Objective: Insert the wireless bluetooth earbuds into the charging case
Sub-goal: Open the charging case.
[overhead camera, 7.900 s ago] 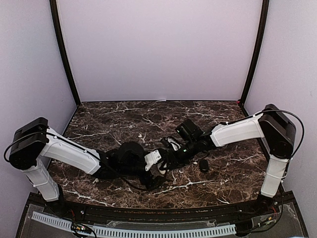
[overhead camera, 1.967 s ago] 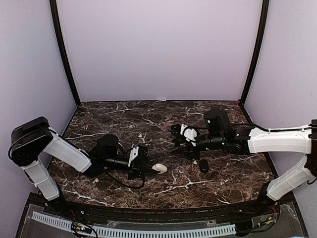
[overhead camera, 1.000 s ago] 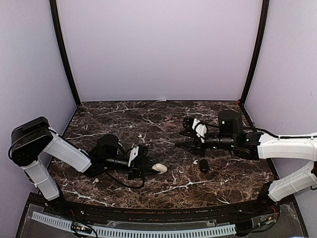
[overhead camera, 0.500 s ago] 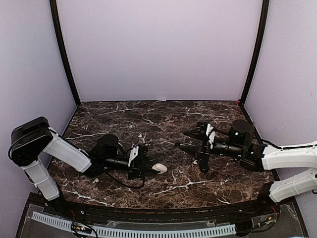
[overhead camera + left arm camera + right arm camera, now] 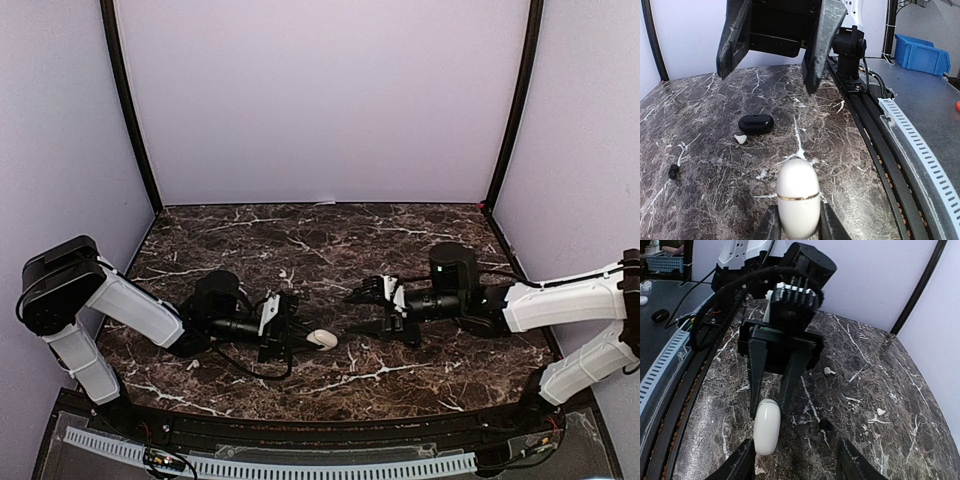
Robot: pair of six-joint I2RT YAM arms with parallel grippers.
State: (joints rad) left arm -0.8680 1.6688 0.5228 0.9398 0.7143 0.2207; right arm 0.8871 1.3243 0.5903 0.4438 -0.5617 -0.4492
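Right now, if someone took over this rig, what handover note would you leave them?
The left gripper is shut on the white case, whose lid is closed.
The right gripper is open and empty, facing that case.
The black case lies closed on the table, a white earbud beside it, a black earbud further off.
Done: white case grasped. Left: open it and seat the earbuds.

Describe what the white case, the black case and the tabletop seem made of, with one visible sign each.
White case: probably glossy plastic; soft highlights, thin gold seam. Black case: likely glossy plastic; bright reflections. Tabletop: marble or marble-look laminate; white veins.
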